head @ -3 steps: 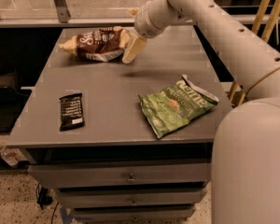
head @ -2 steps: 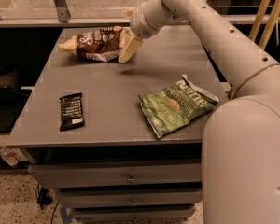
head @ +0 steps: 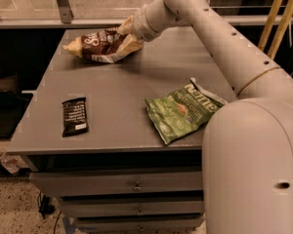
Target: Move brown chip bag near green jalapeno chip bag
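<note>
desk: grey flat-topped desk (head: pixel 112 106), metal drawers (head: pixel 132 185) stacked under its front edge
black bar: small flat black wrapped bar (head: pixel 74 116), front-left of the desk, lying flat, near the left edge, well apart from both bags
green bag: flat crinkled light-green jalapeno chip bag (head: pixel 183 111), white lettering, small reddish emblem, white torn top edge pointing to the back right; lies front-right on the desk, its right end next to the robot's body
robot body: large cream-white rounded arm (head: pixel 234 67), fills the right side, reaches from front right across to the back of the desk
brown bag: crinkled puffy dark-brown chip bag (head: pixel 98 44) with tan ends and white lettering; back-left on the desk, lying on its side, well apart from the green bag
gripper: cream two-finger gripper (head: pixel 128 35), low at the back of the desk, right at the brown bag's right end, touching it
gripper state: cannot tell whether it is apart or clamped on the bag
behind: grey rail and upright post (head: pixel 63 4) past the desk's far edge; yellow poles (head: pixel 276 13) at far right
</note>
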Robot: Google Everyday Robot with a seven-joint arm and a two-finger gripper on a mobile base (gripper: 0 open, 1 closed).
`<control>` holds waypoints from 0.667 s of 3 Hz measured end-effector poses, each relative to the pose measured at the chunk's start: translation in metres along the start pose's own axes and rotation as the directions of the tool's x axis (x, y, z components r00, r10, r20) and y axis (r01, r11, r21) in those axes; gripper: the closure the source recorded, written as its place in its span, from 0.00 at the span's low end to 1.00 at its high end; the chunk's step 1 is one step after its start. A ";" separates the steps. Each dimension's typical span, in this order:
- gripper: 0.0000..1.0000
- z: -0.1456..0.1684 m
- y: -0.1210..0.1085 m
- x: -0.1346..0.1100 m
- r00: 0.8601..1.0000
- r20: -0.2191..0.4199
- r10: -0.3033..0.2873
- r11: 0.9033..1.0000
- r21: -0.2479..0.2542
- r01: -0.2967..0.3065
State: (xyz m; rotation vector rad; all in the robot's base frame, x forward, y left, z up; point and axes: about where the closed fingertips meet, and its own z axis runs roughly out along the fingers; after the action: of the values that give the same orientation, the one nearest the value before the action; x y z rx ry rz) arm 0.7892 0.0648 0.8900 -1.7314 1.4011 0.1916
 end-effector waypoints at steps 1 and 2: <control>0.68 0.004 0.000 0.000 1.000 0.011 0.001 1.000 -0.004 -0.001; 0.90 0.004 0.002 0.000 1.000 0.020 0.002 1.000 -0.005 -0.002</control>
State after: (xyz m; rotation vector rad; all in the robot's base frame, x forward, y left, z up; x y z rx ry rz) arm 0.7893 0.0674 0.8863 -1.7280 1.3890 0.2130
